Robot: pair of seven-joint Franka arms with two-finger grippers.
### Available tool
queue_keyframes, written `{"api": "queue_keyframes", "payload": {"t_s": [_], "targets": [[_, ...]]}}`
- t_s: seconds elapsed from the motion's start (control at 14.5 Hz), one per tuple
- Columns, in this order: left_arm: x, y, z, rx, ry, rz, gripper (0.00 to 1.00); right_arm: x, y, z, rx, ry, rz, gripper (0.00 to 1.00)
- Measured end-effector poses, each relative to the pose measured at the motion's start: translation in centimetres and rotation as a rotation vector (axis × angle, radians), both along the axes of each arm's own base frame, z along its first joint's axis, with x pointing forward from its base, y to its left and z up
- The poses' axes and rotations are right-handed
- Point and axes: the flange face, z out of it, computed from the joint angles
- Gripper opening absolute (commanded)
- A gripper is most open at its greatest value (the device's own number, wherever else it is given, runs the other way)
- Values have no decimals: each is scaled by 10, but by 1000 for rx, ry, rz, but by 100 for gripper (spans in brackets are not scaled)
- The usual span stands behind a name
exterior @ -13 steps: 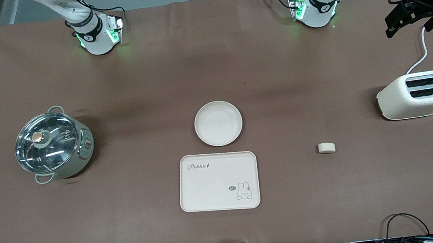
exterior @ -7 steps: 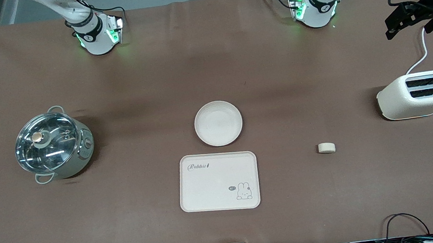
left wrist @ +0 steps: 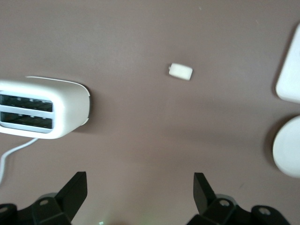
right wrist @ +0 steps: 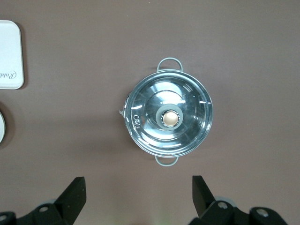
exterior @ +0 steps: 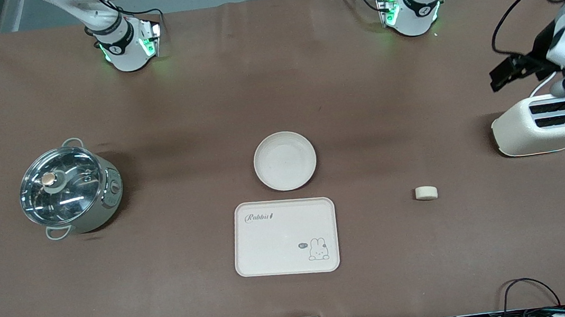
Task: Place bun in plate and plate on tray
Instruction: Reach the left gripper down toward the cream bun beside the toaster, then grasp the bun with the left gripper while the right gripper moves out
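You've got the bun point(exterior: 426, 193) lying loose on the brown table point(exterior: 433, 269), toward the left arm's end, nearer the front cam than the toaster point(exterior: 547, 123) and well apart from both dishes. Nothing touches it.

The plate point(exterior: 285, 160) sits mid-table w/ nothing in it. The tray point(exterior: 285, 237) lies just beside it, nearer the front cam, a narrow strip of table between them. Readable text on the tray: "Rabbit" in script at the corner toward the right arm's end, nearest the plate; a small bunny drawing w/ a tiny dark speech tag beside it sits at the corner diagonally across. The tag's lettering is too small to read.

Toaster: white, two slots facing up, a small red triangle mark on its top, white cord trailing off toward the bases. Pot point(exterior: 70, 189) w/ glass lid and brass-coloured knob stands toward the right arm's end; markings on its side show in the right wrist view but you can't read them.

Left gripper point(left wrist: 140, 187) hangs in the air over the table next to the toaster, jaws spread wide, holding nothing. Right gripper point(right wrist: 139, 186) is up over the table beside the pot, jaws spread wide too, also w/ nothing in them.
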Motion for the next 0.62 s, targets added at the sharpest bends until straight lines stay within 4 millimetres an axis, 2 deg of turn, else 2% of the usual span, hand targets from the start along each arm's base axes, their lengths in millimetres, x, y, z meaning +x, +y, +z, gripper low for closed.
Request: {"api": "queue_keyframes", "payload": {"t_s": [0.21,0.42,0.62], "targets": [[33,-16,-63,2,28,168,100,8,4,-19,50,29,2,100],[61,-39,-137,15,63,361,100,20,5,-44,64,70,4,100],[81,-57,-205,18,62,537,100,33,25,-67,88,110,40,100]]}}
